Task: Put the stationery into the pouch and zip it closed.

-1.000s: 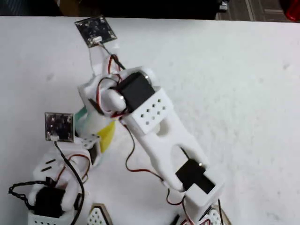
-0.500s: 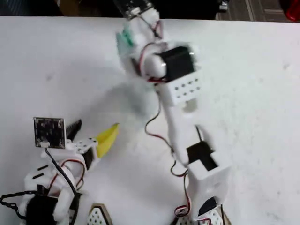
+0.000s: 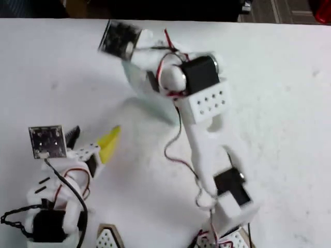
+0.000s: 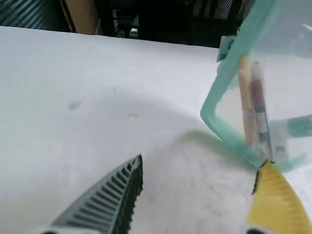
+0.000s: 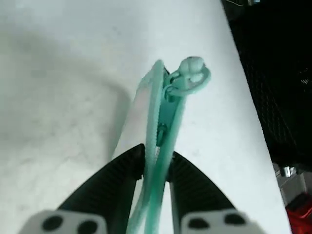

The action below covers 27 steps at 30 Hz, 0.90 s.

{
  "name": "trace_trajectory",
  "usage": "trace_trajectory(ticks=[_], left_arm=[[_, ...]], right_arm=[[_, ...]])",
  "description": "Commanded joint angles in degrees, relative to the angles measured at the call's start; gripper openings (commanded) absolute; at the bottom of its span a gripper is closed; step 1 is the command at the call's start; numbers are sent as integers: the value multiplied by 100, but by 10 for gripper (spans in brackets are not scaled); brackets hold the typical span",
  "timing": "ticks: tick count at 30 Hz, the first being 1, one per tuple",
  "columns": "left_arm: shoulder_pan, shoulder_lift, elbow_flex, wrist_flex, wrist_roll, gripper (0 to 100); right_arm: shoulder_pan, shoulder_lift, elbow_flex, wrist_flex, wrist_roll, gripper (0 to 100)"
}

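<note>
One clear pouch [image 3: 147,93], tilted up at upper centre of the overhead frame, is clamped by its teal zip edge in the right end effector [image 5: 156,153]; the left end effector [image 4: 202,163] gapes empty at lower left. With pens [image 4: 253,105] inside, zipping likely goes best holding that edge taut and drawing the small zip pull [image 5: 193,73] straight. White surface [image 3: 269,77] below, dark room [image 3: 207,8] along the top.

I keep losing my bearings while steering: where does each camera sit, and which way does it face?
High view: fixed overhead, looking down on the table; the right arm and open left gripper show.
Left wrist view: on the left wrist, looking past its grey and yellow fingers at the pouch holding pens.
Right wrist view: on the right wrist, looking along the right gripper, shut on the pouch's zip edge.
Shared: both wrist views show the pouch.
</note>
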Motion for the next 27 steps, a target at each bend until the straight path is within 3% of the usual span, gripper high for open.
trace_trajectory(ticks=[1,6,8,11,12,15,21,27], left_arm=[[-145,40,18,-343,79,339],[-154,40,18,-334,79,338],[-163,40,18,-325,79,338],[-171,40,0,-299,79,336],[-171,40,0,-299,79,336],[-224,40,-9,-290,79,336],[-778,40,-26,-334,580,336],[-1103,40,-141,-299,923,336]], right_arm=[[-75,-198,1336,31,571,34],[-119,-198,1530,-145,-105,193],[-180,-198,1538,-110,-88,168],[-215,-198,1591,-127,299,18],[-207,-224,1644,-145,466,8],[57,-391,1512,-365,800,13],[699,-1596,1556,-2079,501,18],[681,-3257,3209,-3618,211,18]])
